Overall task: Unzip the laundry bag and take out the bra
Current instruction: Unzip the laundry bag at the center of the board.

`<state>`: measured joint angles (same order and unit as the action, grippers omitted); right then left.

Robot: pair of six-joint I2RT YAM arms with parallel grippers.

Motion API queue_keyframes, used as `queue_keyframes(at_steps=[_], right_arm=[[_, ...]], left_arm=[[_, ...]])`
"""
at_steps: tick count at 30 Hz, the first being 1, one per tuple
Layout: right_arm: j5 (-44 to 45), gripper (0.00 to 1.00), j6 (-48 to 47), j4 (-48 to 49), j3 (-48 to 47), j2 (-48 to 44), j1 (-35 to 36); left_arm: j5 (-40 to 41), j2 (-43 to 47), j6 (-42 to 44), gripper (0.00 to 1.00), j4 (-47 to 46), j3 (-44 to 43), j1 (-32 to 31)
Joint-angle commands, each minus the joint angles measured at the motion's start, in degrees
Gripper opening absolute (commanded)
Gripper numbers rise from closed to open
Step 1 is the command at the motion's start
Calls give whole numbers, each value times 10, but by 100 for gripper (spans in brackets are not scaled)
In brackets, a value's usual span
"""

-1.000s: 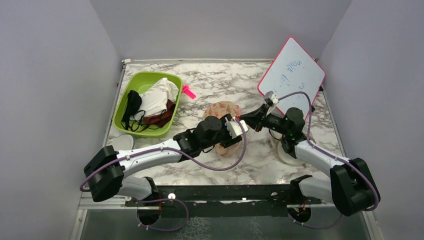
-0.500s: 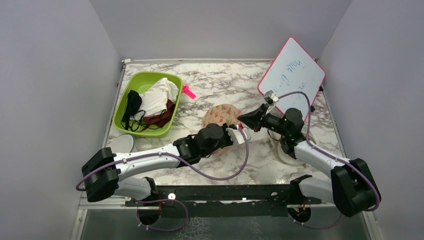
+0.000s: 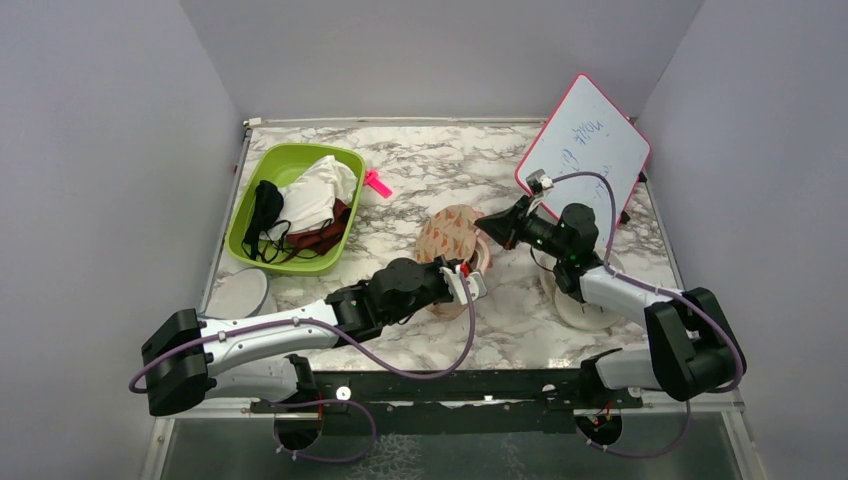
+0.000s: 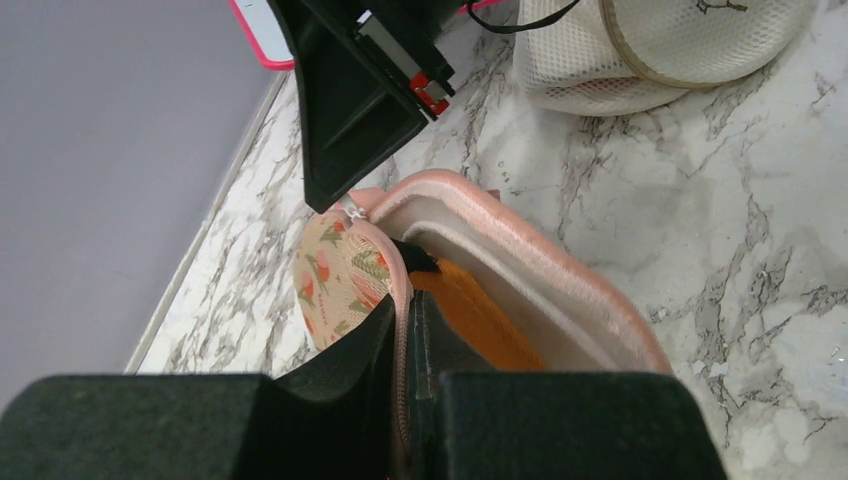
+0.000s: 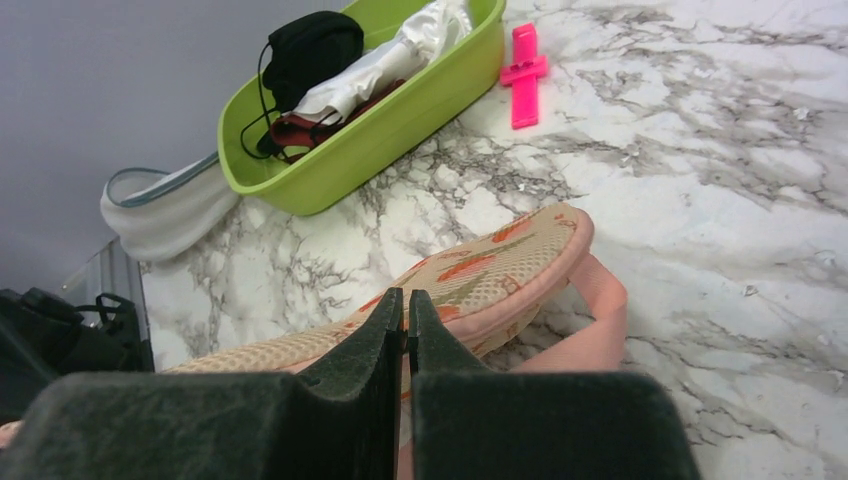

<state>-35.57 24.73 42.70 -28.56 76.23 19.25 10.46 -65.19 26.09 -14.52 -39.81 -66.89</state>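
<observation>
The laundry bag [image 3: 447, 236] lies about in the middle of the bench, a little toward the right edge. Its long axis runs roughly from the near edge to the far edge. The bag is partly open. The printed flap [image 4: 340, 272] stands up on the side of the left edge, and the mouth opens toward the right edge. The pink padded rim [image 4: 520, 262] curves around this opening. Inside the mouth the orange bra [image 4: 472, 322] shows, mostly covered by the flap and the rim.

The left arm lies low and stretched, going from the near-left corner diagonally to the middle. The left gripper [image 3: 467, 284] is about halfway along the bag. Its fingers [image 4: 450, 360] are pressed together on the pink zipper edge of the flap.

The right arm starts at the near-right corner, bends at the elbow and reaches toward the left edge and the far edge. The right gripper [image 3: 488, 226] [image 5: 405, 308] is at the far end of the bag, also closed, and it pinches the edge of the bag there, close to the small metal pull [image 4: 352, 211].

A green basket [image 3: 240, 218] with clothes stands near the left edge.
</observation>
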Motion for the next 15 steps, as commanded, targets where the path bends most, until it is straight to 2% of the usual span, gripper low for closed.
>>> queue_keyframes(at_steps=[1,5,6,8,10,15], right_arm=[[36,1,-33,9,-33,14,-13],[0,1,-61,-11,-46,0,-13],[-7,1,-65,-22,-47,-4,-12],[-20,1,-65,-28,-46,-13,-12],[-25,1,-64,-34,-41,-21,-11],[-32,1,-54,-39,-28,-39,-2]], left_arm=[[-48,5,5,0,-18,-6,-9],[-61,-7,4,0,-3,-14,-10],[-61,-13,3,3,2,-19,-10],[-54,-25,-4,17,10,-30,-10],[-42,-37,-10,34,15,-37,-10],[-20,-49,-29,52,21,-48,-10]])
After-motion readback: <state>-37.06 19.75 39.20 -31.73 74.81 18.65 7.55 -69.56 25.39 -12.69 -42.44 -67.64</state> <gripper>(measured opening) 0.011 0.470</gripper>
